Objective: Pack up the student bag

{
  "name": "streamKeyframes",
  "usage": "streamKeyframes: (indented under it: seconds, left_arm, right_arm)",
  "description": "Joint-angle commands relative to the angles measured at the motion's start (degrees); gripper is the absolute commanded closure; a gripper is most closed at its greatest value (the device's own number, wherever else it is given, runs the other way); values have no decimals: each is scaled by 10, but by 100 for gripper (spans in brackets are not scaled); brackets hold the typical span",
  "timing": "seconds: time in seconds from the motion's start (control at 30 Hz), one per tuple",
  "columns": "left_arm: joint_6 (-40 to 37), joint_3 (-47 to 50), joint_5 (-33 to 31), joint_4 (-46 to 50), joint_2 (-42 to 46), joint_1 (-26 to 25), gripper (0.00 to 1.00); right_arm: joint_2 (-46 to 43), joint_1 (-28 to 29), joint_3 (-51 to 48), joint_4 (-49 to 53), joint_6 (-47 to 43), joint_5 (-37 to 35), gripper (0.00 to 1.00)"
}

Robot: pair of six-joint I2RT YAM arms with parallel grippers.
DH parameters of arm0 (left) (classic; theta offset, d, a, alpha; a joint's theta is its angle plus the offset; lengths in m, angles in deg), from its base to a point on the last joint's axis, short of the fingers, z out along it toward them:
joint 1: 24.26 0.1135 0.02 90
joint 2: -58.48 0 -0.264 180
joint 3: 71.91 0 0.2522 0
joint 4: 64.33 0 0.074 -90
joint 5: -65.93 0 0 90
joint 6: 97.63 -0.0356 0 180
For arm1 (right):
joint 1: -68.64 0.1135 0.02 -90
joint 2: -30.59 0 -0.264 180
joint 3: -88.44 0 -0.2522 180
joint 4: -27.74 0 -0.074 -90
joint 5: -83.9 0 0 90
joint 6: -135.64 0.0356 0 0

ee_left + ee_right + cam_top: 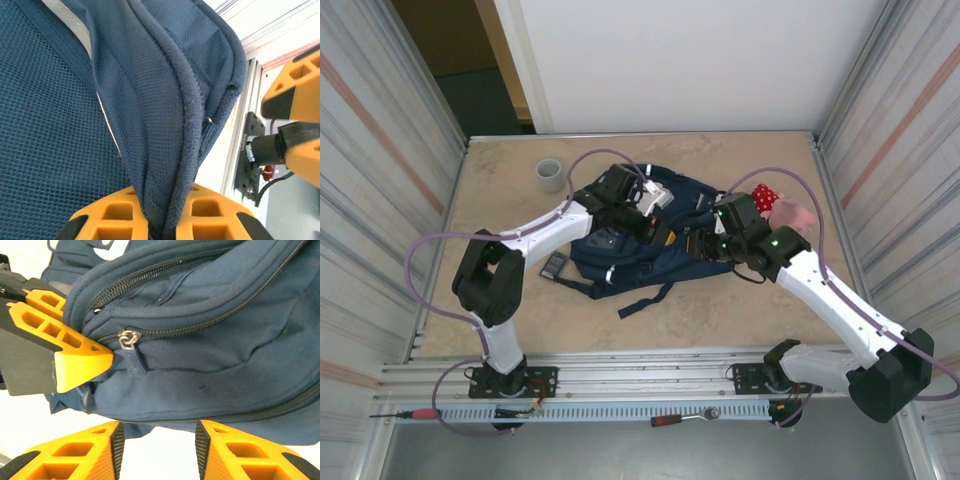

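The student bag (635, 262), a navy-blue backpack with white patches, lies in the middle of the table. My left gripper (648, 226) is over its top and is shut on a fold of the bag's mesh fabric (165, 150), which runs down between the orange fingers (112, 212). My right gripper (704, 245) is at the bag's right side. In the right wrist view its jaws (159, 439) stand open just below the bag (215, 355), with nothing between them. A metal zipper pull (127, 338) sits beside the left gripper's orange finger (70, 342).
A grey cup (551, 175) stands at the back left. A pink and red item (782, 206) lies behind the right arm. A small dark flat object (553, 264) lies left of the bag. A screwdriver (405, 412) and a red-handled tool (678, 419) rest on the front rail.
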Motion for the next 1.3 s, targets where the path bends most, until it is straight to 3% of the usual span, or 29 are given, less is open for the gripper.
streamKeyframes:
  seconds: [0.0,0.27,0.67,0.9,1.13,1.27]
  left_arm:
    - [66,-2,67,4,-8,1,100]
    - [62,-7,82,9,-15,1,100]
    - [56,-6,91,13,-11,1,100]
    - [46,-10,89,25,-9,1,100]
    - [37,-16,84,37,-12,1,100]
    - [25,-18,73,48,-10,1,100]
  right_arm:
    - [24,20,27,39,50,-53,56]
    - [104,59,77,25,53,-119,55]
    - [154,50,89,-41,13,-167,58]
    - [169,42,94,13,9,-233,82]
    - [138,21,75,29,9,-234,86]
    - [133,6,77,36,-4,-210,95]
